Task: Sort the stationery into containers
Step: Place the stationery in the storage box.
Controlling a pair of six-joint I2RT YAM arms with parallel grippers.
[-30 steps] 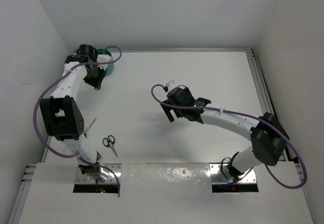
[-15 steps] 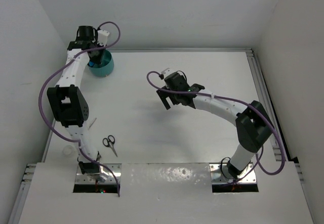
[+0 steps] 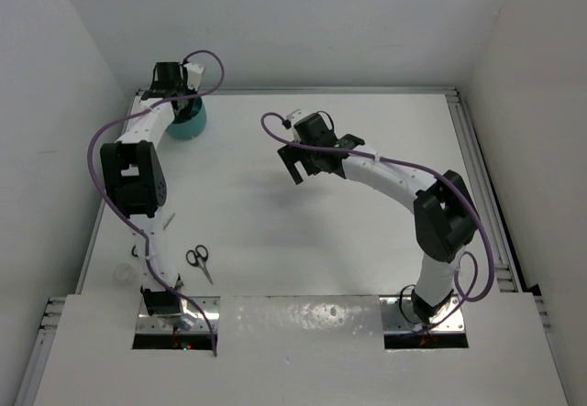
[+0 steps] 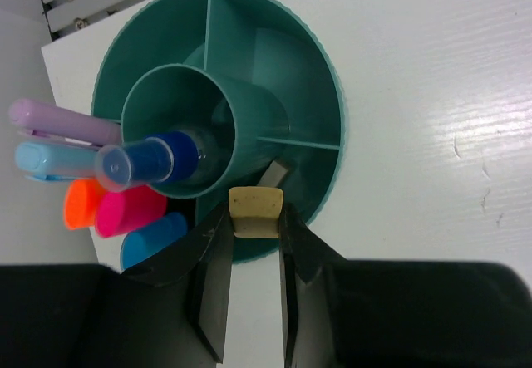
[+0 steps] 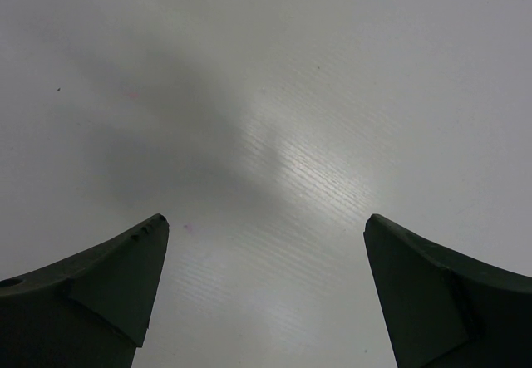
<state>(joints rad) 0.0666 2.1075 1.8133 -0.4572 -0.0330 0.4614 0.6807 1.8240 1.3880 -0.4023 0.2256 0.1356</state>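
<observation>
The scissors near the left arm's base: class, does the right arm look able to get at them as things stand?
Probably yes: the right gripper is open and empty, and only bare table lies between it and the scissors.
</observation>
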